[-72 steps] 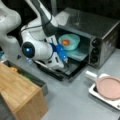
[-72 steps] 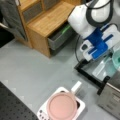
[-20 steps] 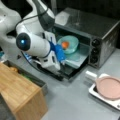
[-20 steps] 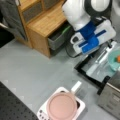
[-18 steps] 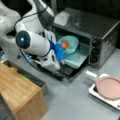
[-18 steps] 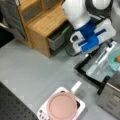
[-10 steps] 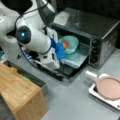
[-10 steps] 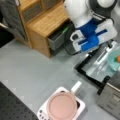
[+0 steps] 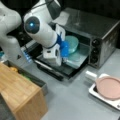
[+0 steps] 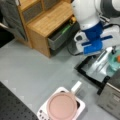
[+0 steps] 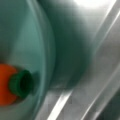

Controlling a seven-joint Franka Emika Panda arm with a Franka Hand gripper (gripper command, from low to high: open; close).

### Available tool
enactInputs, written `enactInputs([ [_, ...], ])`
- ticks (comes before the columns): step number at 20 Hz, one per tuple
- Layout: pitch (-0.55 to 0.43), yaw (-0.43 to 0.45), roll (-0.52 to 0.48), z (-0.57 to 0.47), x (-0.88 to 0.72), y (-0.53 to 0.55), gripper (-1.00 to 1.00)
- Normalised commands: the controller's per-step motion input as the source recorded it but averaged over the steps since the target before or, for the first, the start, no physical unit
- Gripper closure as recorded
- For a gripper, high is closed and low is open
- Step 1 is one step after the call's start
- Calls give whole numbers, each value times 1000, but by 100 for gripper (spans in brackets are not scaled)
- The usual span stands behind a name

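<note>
A teal bowl (image 9: 72, 43) sits on the tray inside the open toaster oven (image 9: 96, 27). In the wrist view the bowl (image 11: 32, 37) fills the left part of the frame and holds an orange item (image 11: 5, 85) with a green cap (image 11: 21, 83). In a front view the bowl (image 10: 113, 61) and orange item (image 10: 118, 58) show at the right edge. My gripper (image 9: 64, 48), with blue fingers, hangs right at the bowl's near rim above the lowered oven door (image 9: 60, 70). Its fingers do not appear in the wrist view. In a front view the gripper (image 10: 93, 47) is above the door (image 10: 96, 67).
A pink plate (image 9: 110, 87) (image 10: 62, 106) rests on a white tray in front of the oven, with a small white piece (image 9: 90, 75) beside it. A wooden cabinet (image 9: 20, 92) (image 10: 47, 20) with an open drawer (image 10: 62, 35) stands close to the arm.
Over the last seconds the arm has risen and drawn toward a front view's upper left. The bowl has stayed in the oven.
</note>
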Motion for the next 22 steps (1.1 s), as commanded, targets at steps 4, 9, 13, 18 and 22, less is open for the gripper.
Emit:
enactInputs([
  [4, -2, -46, -147, 112, -8, 99, -100],
  [9, -12, -29, -174, 27, -51, 154, -100],
  [13, -42, -35, -221, -48, -83, 187, -100],
  [18, -56, -48, -242, -57, -117, 158, -100],
  [22, -81, -18, -216, -63, -152, 79, -100],
])
